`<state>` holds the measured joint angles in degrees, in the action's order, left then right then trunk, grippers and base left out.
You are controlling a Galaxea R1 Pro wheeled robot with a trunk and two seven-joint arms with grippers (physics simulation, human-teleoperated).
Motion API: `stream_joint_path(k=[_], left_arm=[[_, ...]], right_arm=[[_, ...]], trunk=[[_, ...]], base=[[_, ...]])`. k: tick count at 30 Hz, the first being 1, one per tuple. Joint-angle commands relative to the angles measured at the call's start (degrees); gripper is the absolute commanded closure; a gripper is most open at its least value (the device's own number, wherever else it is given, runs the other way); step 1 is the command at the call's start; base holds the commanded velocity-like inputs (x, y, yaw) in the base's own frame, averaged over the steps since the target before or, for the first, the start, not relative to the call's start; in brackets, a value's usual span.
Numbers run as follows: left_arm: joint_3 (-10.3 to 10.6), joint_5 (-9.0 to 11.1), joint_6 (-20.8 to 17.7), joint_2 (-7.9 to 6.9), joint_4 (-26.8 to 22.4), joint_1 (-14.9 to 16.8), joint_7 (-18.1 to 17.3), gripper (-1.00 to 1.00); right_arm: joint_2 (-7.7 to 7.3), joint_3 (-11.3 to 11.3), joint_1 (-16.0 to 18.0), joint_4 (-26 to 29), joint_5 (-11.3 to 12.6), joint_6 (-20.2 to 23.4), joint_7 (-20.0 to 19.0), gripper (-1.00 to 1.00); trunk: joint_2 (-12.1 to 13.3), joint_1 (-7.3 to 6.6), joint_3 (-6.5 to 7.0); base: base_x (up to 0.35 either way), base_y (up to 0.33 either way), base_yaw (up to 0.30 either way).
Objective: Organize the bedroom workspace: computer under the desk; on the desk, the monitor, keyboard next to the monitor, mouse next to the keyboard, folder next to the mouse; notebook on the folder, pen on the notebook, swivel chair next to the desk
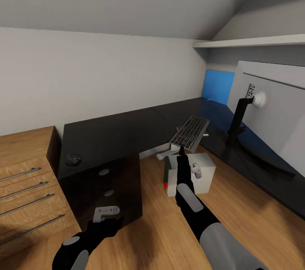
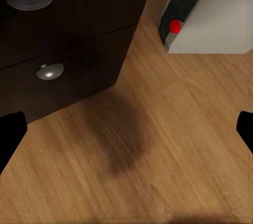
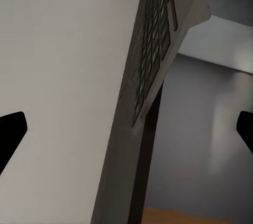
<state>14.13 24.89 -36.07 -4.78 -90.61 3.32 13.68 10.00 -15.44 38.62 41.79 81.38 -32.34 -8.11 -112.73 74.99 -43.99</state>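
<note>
Nearest in the head view, the left tool (image 1: 106,212) hangs over the wood floor (image 1: 161,227) before the bench's drawer unit (image 1: 106,193); its wrist view shows the fingertips (image 2: 11,132) spread wide, gripping nothing, with the computer (image 2: 211,21) and its red light just beyond. Farther on, the right tool (image 1: 181,151) reaches over the computer (image 1: 190,174) toward the keyboard (image 1: 190,132), which lies tilted at the black bench (image 1: 118,132) edge; its wrist view shows the fingertips (image 3: 10,132) wide apart, empty, beside the keyboard (image 3: 155,39). The mouse (image 1: 73,159) sits on the bench's near left corner, the monitor (image 1: 271,109) at far right.

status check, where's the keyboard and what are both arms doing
Right end effector open, reaching at the slim silver-framed dark-keyed keyboard, which sits tilted at the glossy black desk edge. Left end effector open, low by the drawers. Pale grey computer tower directly below.
</note>
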Motion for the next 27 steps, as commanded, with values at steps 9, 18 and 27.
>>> stream_joint_path(k=[9,18,27], left_arm=[[0.19,0.60,-0.14,-0.06,-0.07,0.02,0.64,-1.00],[0.20,0.60,-0.14,-0.06,-0.01,0.02,0.65,-1.00],[0.20,0.60,-0.14,-0.06,0.01,0.02,0.65,-1.00]], right_arm=[[0.00,-0.03,0.05,-0.51,4.85,0.13,-0.34,-1.00],[0.00,-0.07,0.05,-0.72,11.09,0.29,-0.40,-1.00],[0.00,-0.05,0.05,-0.74,11.63,0.27,-0.42,-1.00]], trunk=[[-0.03,-0.01,-0.06],[-0.03,-0.01,-0.06],[-0.03,-0.01,-0.06]], base=[[0.000,0.000,0.000],[0.089,0.000,0.000],[0.125,0.000,0.000]])
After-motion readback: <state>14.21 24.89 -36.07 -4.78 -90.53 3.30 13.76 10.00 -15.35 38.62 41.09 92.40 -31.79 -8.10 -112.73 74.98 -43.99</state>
